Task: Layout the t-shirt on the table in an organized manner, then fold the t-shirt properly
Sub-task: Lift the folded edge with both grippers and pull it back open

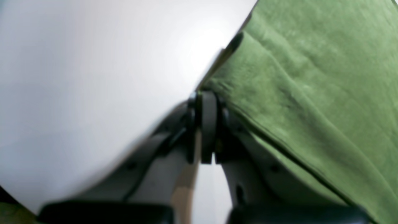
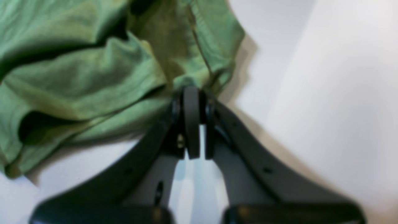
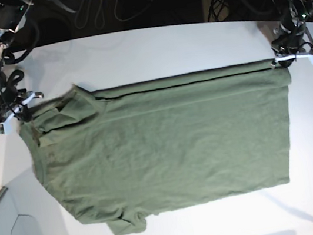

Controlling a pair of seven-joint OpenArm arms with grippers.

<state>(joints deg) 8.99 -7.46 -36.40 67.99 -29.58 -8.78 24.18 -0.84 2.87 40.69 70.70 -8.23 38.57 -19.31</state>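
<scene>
I am holding the t-shirt (image 3: 167, 145) with both jaws clenched: my left gripper (image 1: 207, 93) is pinching the hem corner, my right gripper (image 2: 191, 88) is grasping bunched cloth near the sleeve. The shirt is lying on the white surface (image 3: 152, 52), its long axis running between my two arms, its body spreading toward the near edge. I am seeing no readable label.

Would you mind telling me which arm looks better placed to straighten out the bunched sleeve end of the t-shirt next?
Probably the right arm. Its right gripper is shut on the crumpled sleeve end of the t-shirt, at the base view's left. The left gripper is clamped on the hem corner at the opposite, already flatter end.
</scene>
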